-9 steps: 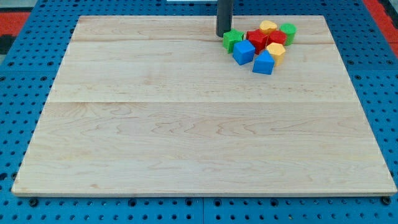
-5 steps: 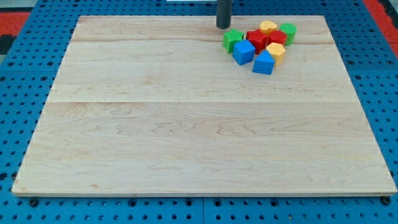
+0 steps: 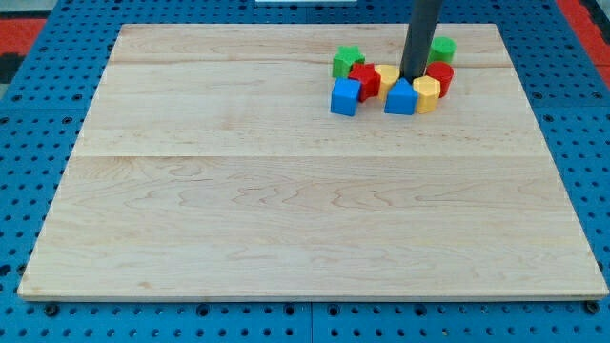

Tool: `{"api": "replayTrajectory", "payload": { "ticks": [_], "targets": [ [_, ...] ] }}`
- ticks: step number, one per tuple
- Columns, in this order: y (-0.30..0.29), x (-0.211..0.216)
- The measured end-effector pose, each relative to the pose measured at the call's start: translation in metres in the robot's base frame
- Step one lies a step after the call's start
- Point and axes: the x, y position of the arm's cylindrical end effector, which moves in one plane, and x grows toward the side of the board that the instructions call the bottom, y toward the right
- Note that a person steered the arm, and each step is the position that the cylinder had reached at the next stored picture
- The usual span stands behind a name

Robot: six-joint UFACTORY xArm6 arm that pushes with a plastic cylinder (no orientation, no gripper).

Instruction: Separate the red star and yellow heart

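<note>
The blocks sit in a cluster near the view's top right on the wooden board (image 3: 286,210). The red star (image 3: 365,78) touches a yellow block (image 3: 388,77) on its right that looks like the yellow heart. My tip (image 3: 416,76) stands inside the cluster, just right of that yellow block, left of a red block (image 3: 439,76) and above a blue block (image 3: 400,97). A second yellow block (image 3: 426,92) lies at the tip's lower right.
A green star (image 3: 346,61) sits at the cluster's upper left and a blue cube (image 3: 345,96) at its lower left. A green block (image 3: 441,48) lies at the upper right, near the board's top edge.
My tip moved from left of the cluster, by the green star, to the right and into the cluster. The red star, one yellow block, the green star and the blue cube shifted left.
</note>
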Motion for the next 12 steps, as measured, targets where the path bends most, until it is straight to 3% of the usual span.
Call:
{"api": "replayTrajectory", "payload": {
  "ticks": [1,3,5,9,10,11,12],
  "targets": [
    [-0.002,-0.01],
    [-0.109,-0.024],
    [-0.184,0.021],
    [-0.209,0.119],
    [-0.252,0.13],
    [-0.231,0.12],
    [-0.262,0.105]
  ]
}}
